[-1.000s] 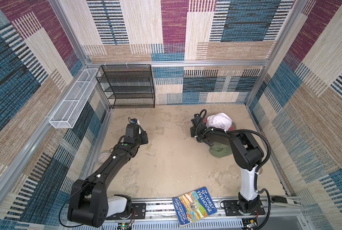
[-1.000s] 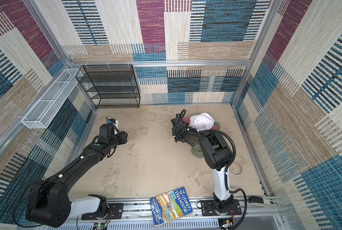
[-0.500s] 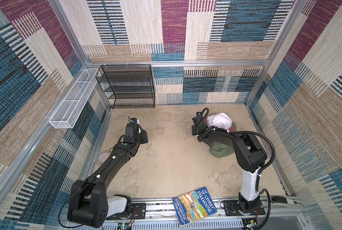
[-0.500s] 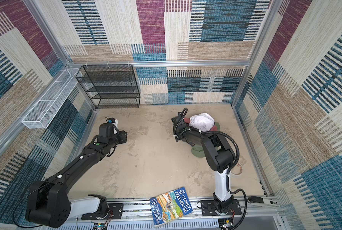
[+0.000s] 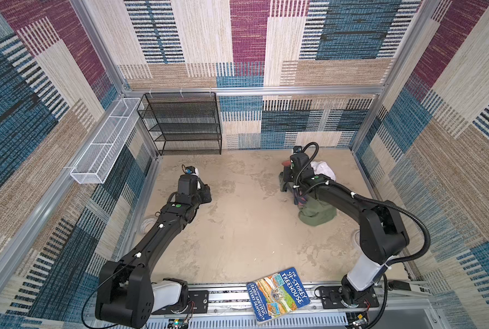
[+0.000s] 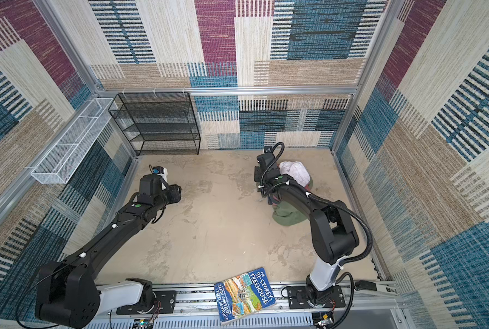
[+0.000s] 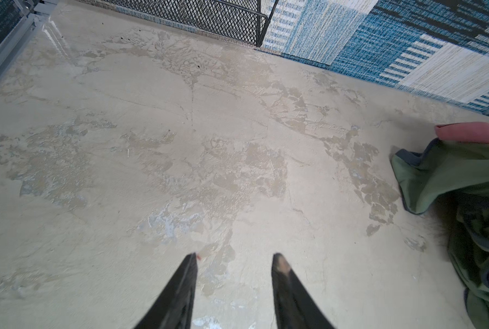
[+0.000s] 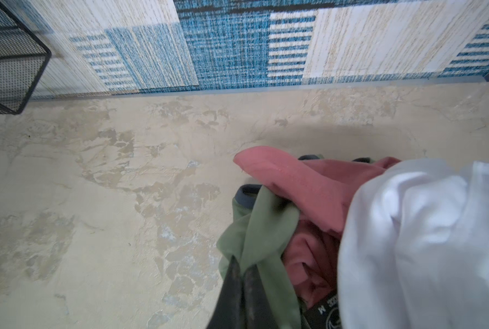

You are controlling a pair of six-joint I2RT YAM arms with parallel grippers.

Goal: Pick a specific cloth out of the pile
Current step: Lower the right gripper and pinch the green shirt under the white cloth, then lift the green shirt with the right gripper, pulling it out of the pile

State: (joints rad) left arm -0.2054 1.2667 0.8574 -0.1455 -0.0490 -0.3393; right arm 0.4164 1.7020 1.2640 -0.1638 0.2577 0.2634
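Two arms are in view, and only one has changed. The left arm has not shifted. The left jaws hang part-open over the bare surface, holding nothing, well apart from the pile.

The right arm has risen at the pile's edge nearest the middle. The right jaws, apart a second ago, have closed on a fold of the cloth, the olive-green garment with dark grey trim. In the right wrist view the green fabric bunches right at the tips. The dusty-red garment lies partly over it, and the white garment crowns the heap.

Most of the cloth still lies under the right arm, near the right wall, spilling toward the front.

The grasp looks made, so what remains is probably lifting the cloth further and drawing it clear. The overlapping red garment may well drag along with it.

As for containers, the white wire basket on the left wall appears to hold nothing. The shelves of the black mesh rack at the back look bare. The pile sits directly on the surface, not in either.
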